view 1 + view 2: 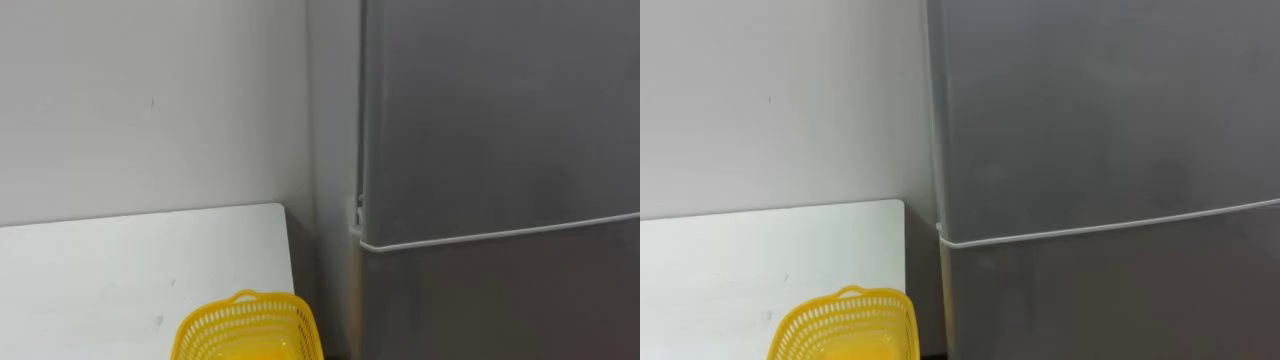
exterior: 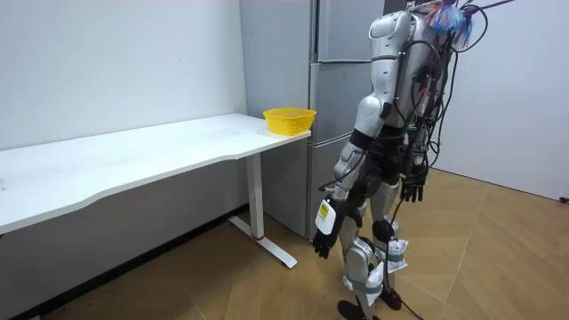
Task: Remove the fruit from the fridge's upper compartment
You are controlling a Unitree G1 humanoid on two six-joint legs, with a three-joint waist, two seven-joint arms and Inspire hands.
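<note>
The robot stood on the wooden floor (image 2: 222,284) facing the fridge (image 2: 333,98), both arms hanging at its sides. Its left hand (image 2: 324,233) and right hand (image 2: 412,188) hung with fingers loose and pointing down, holding nothing. To its left, a yellow basket (image 1: 250,325) sat at the end of the white table (image 1: 100,270), just beside the fridge. The upper door (image 1: 500,120) was closed flush above the lower door (image 1: 500,300), so whatever the upper compartment held stayed hidden. A plain wall (image 1: 150,100) rose behind the table.
</note>
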